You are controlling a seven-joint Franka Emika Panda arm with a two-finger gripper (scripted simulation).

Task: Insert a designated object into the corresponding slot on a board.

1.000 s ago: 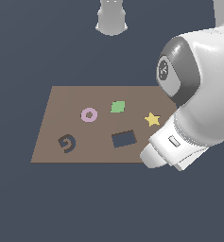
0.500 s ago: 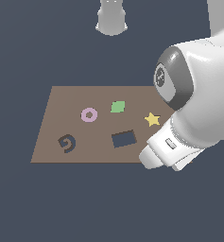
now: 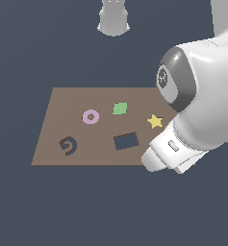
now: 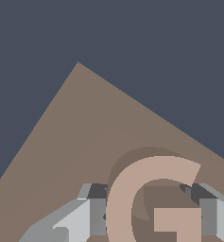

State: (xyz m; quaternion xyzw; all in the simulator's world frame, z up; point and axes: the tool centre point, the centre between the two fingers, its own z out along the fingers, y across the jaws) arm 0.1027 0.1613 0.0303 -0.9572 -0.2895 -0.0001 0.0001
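In the exterior view the bulky white arm (image 3: 202,110) covers the board's (image 3: 62,103) right-hand corner and hides the gripper's fingers and the tan spiral piece altogether. The arm runs off the frame's right and top edges. In the wrist view the tan spiral piece (image 4: 132,198) and the gripper's fingers (image 4: 80,220) are cut off by the bottom edge, so the grip itself cannot be judged.

**Plain dark setting, no room detail**

Flat slate-blue floor (image 3: 48,211) fills the exterior view on all sides, uniform, unmarked. Same dark blue-grey ground shows in the wrist view. Light is even and soft. A pale grey cylindrical pedestal (image 3: 113,19) stands at far edge.
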